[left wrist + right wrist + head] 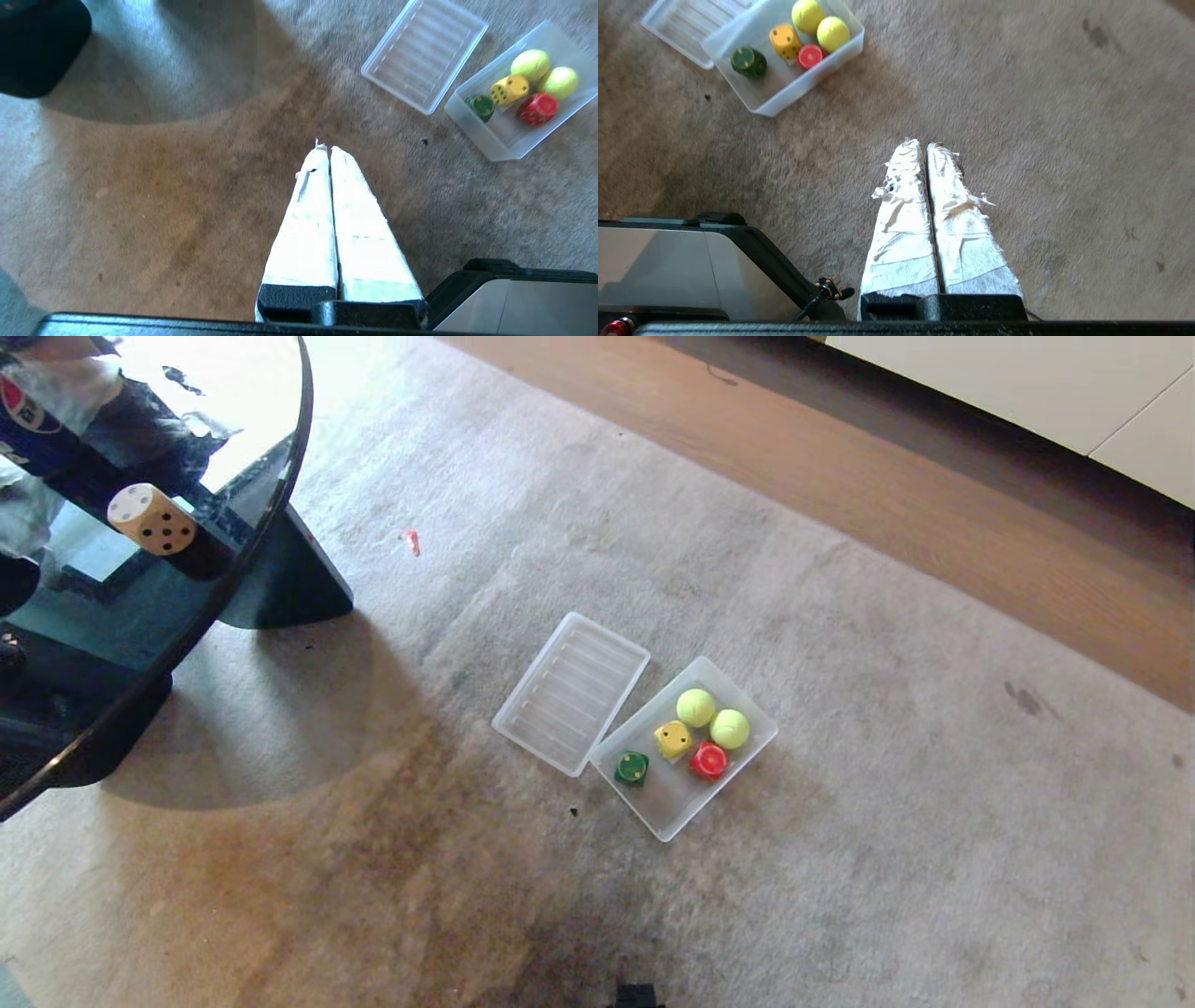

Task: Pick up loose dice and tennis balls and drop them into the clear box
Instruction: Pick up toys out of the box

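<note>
The clear box (738, 761) sits on the carpet. Inside it lie two tennis balls (695, 707) (729, 729), a yellow die (672, 739), a red die (709, 761) and a green die (632, 767). A tan die (151, 520) rests on the dark glass table (252, 523) at the left. Neither arm shows in the head view. My left gripper (325, 148) hangs shut and empty above bare carpet, apart from the clear box (486, 140). My right gripper (923, 143) is also shut and empty, with the clear box (794, 95) some way off.
The flat ribbed lid (571, 692) lies beside the box on its left. The round glass table stands on dark bases (289, 583). A wooden floor strip (840, 457) and white cabinets (1046, 383) run along the far right. A small red scrap (412, 542) lies on the carpet.
</note>
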{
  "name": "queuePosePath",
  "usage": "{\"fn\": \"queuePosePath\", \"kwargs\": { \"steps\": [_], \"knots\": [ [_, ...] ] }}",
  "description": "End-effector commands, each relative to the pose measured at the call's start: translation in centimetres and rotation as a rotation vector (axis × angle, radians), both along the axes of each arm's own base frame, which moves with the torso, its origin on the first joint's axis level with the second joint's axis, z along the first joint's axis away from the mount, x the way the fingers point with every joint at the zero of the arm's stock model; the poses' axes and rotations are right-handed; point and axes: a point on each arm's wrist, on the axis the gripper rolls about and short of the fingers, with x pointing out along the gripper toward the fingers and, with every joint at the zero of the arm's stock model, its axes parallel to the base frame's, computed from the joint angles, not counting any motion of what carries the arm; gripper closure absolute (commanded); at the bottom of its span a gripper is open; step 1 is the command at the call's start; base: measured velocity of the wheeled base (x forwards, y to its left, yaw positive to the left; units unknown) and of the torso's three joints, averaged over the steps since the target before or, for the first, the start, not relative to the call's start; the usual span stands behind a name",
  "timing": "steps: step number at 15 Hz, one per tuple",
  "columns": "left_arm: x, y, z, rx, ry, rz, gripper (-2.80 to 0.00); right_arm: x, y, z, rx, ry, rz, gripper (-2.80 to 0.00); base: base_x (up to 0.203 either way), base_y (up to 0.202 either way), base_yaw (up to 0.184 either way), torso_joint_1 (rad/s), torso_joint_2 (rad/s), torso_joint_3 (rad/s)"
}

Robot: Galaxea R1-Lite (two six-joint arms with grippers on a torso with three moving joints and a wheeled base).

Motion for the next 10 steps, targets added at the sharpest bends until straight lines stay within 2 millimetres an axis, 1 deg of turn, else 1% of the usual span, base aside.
{"fn": "queuePosePath", "kwargs": {
  "steps": [1,10],
  "knots": [
    [0.0,0.0,0.0,0.0,-0.001,0.0,0.0,0.01,0.0,-0.01,-0.001,0.003,0.001,0.0,0.0,0.0,0.0,0.002,0.0,0.204],
    [0.0,0.0,0.0,0.0,-0.001,0.0,0.0,0.01,0.0,-0.01,-0.001,0.003,0.001,0.0,0.0,0.0,0.0,0.003,0.0,0.204]
  ]
}}
